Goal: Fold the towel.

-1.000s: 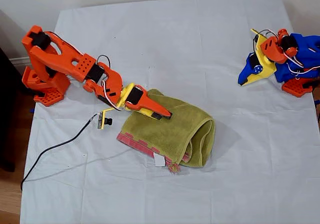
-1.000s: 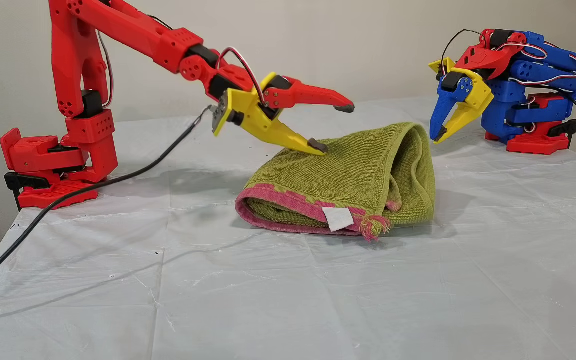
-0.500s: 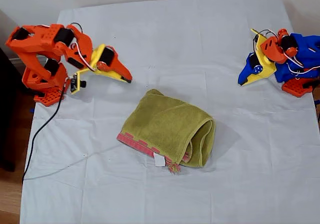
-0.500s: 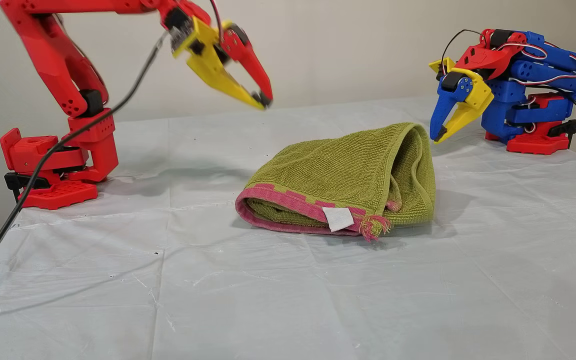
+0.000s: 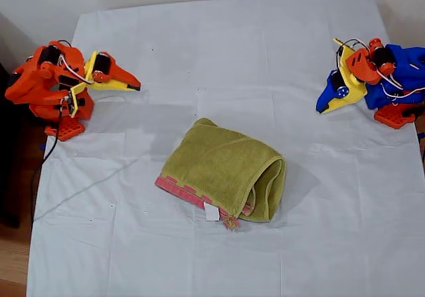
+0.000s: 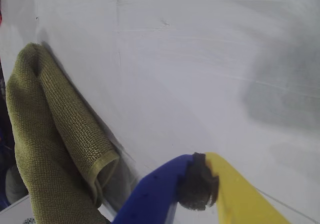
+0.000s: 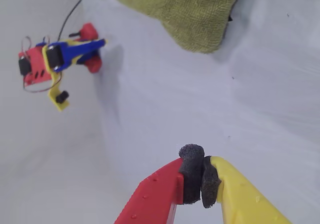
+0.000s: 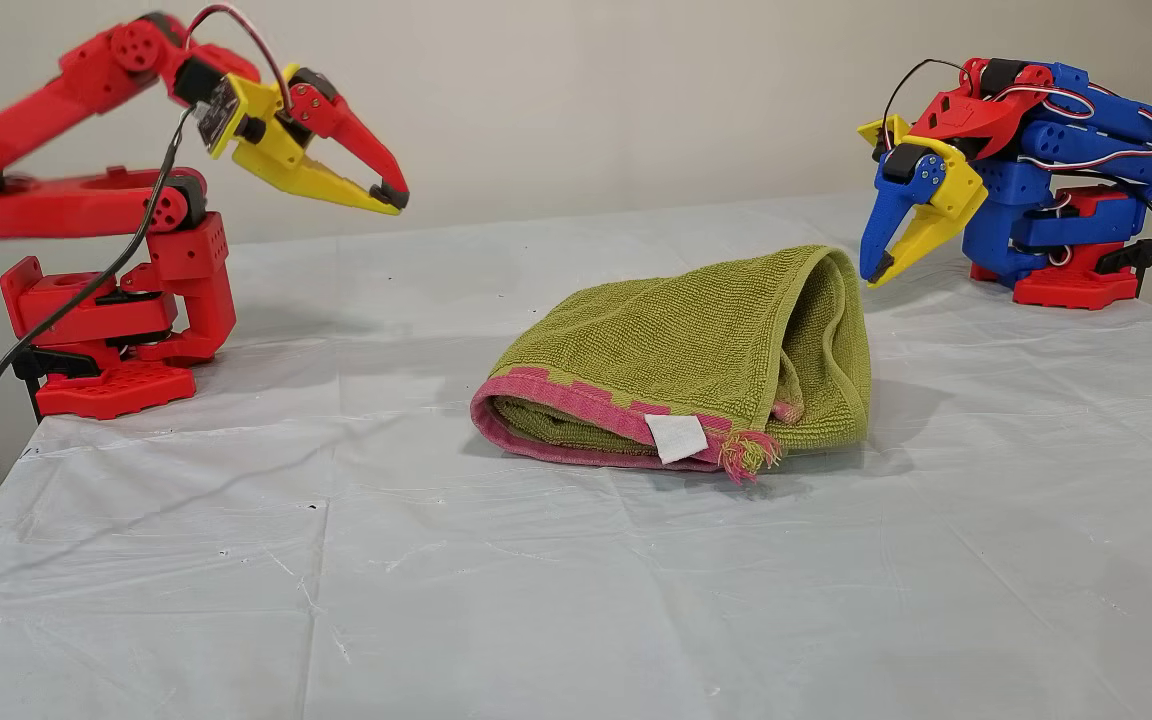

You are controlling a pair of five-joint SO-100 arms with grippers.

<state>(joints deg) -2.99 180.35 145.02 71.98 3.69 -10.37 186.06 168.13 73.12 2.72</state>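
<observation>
Main risk now: the towel (image 5: pixel 226 174) isn't flat. The fold on the exterior view's right stands up as a rounded loop, so I judge it could spring open or slump if anything nudges it; a reach back in from either arm could drag the top layer and undo the stack. Towel sits mid-table on the white sheet (image 5: pixel 219 58), well apart from both arms. It's olive-green terry, doubled over into a rough rectangle, pink-red border with a stepped edge along the near side, white label (image 8: pixel 677 438) and a frayed tassel at one corner, layers not quite aligned. My first gripper (image 6: pixel 200 186) (blue/yellow) is closed on nothing, pads touching, parked near its base. My second gripper (image 7: pixel 198 181) (red/yellow) is likewise pinched closed and empty, up off the table.
</observation>
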